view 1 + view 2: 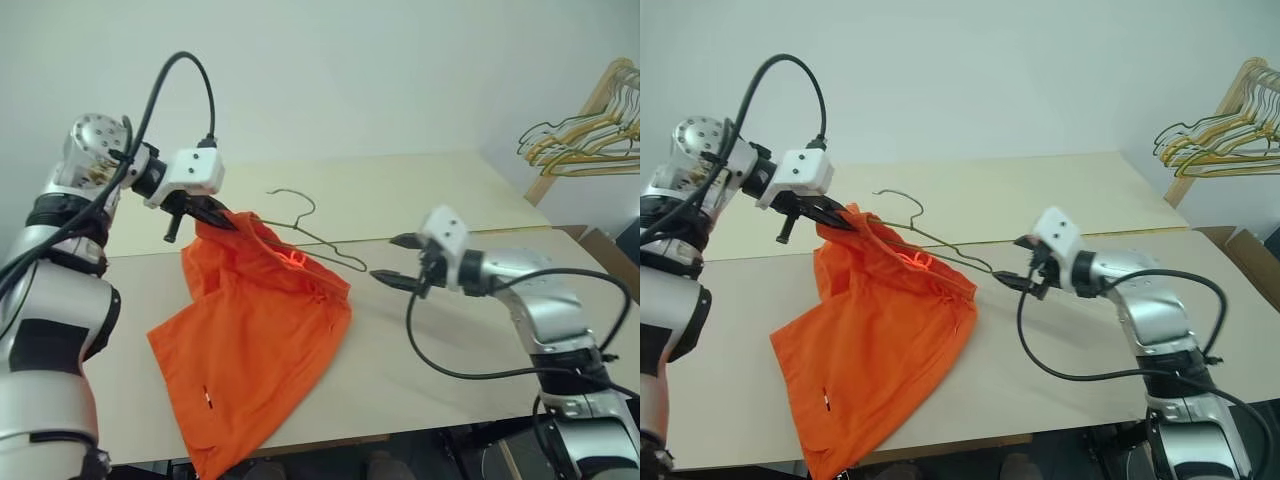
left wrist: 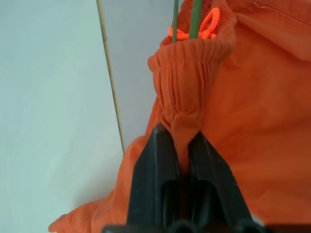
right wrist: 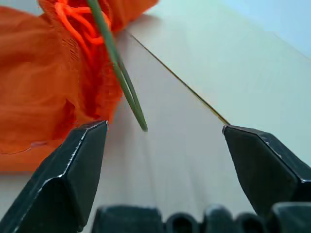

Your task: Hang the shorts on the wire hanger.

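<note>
Several spare hangers [image 1: 590,130] far right, well apart from shorts [image 1: 255,340].

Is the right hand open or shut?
Open: the right hand has both black fingers spread wide, beside the thin olive-green wire hanger, gripping nothing.

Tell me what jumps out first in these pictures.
The bright orange shorts dominate, draped over the pale table, their waistband pinched and lifted by the left gripper. The thin wire hanger is threaded through the waistband, its end poking out toward the right gripper, whose fingers stand wide open just beside it. A bunch of hangers hangs at far right.
</note>
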